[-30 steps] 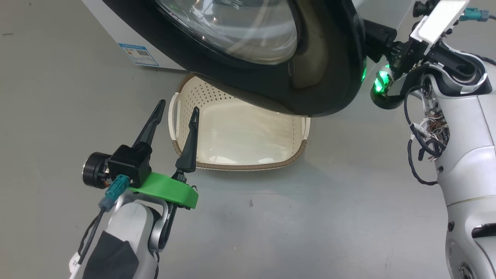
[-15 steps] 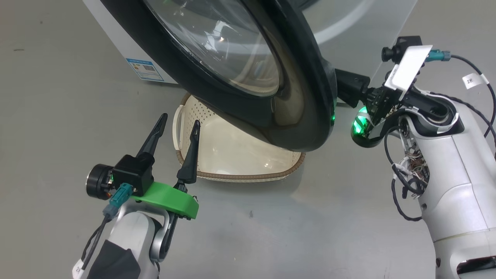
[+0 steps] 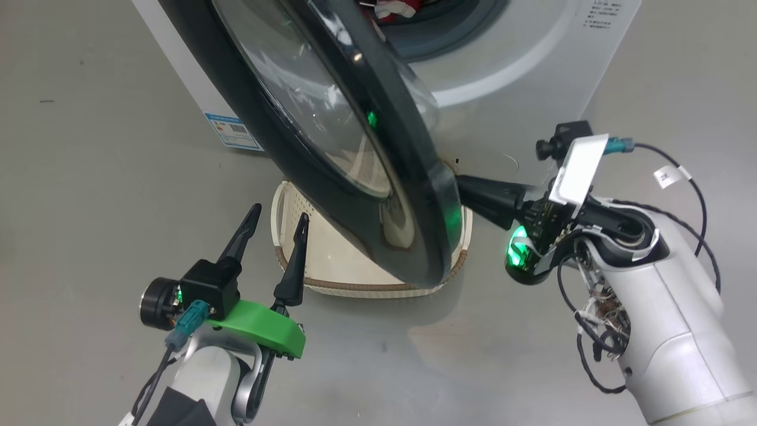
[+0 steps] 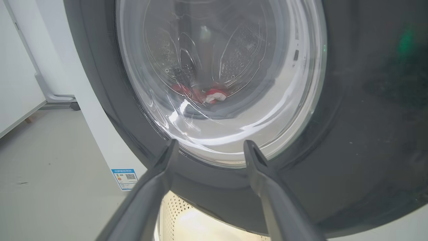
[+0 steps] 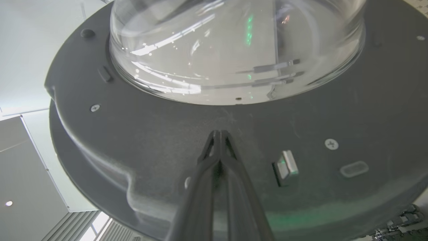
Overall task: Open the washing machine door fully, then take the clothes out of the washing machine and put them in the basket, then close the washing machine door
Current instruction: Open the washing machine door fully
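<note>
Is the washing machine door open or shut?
Open: the washing machine door stands swung out from the washing machine, with the clothes showing in the uncovered drum mouth.

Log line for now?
door part-open | right gripper shut, at door's inner face | left gripper open | clothes in washing machine | basket below door

The washing machine door [image 3: 331,148] stands partly open above the basket [image 3: 355,288]; the right gripper [image 3: 473,189] (fingers together) reaches behind its rim, the left gripper [image 3: 280,212] spread beside the basket.
</note>
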